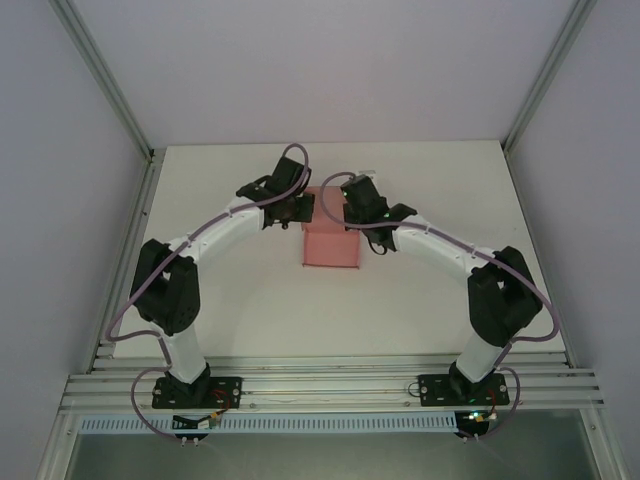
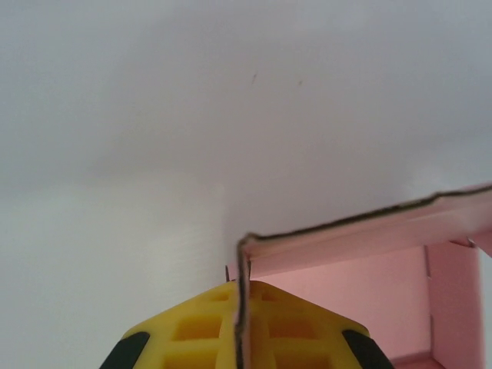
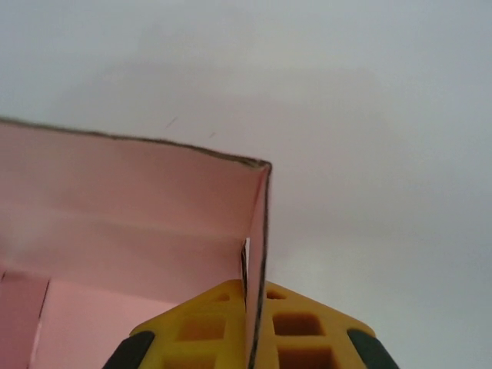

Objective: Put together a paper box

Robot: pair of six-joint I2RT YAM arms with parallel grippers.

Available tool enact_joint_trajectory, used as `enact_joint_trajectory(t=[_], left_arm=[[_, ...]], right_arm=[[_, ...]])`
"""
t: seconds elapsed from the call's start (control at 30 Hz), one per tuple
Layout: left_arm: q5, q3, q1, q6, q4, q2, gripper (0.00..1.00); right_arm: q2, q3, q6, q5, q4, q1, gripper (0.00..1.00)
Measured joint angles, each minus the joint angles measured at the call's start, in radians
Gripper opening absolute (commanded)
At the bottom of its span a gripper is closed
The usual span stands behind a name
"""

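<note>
1. Pinch on box by left gripper: yellow fingers pressed together on thin pink left wall, just short of far-left corner.
2. Same at right gripper: clamped on right wall's top edge beside far-right corner, jaws tight against paper.
3. Rests on white table, near its middle, open side up, far end between both grippers.
4. Inside box: pink floor, upright walls with dark cut edges, a folded flap at one side.
</note>
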Motion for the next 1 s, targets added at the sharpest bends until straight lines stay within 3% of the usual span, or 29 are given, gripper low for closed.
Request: enact_joint_trajectory(t=[0.17, 0.43, 0.67, 1.0], left_arm=[[-0.032, -0.056, -0.014, -0.069, 0.089, -0.011, 0.00], [-0.073, -0.211, -0.020, -0.122, 0.276, -0.026, 0.00], [-0.062, -0.384, -0.033, -0.131, 0.445, -0.079, 0.00], [-0.013, -0.641, -0.051, -0.157, 0.665, -0.234, 0.18]], right_arm=[[0.033, -0.011, 0.139, 0.112, 0.081, 0.027, 0.00], [0.049, -0.172, 0.147, 0.229, 0.307, 0.107, 0.01], [0.046, -0.294, 0.150, 0.259, 0.458, 0.136, 0.02], [0.007, -0.462, 0.106, 0.345, 0.691, 0.221, 0.02]])
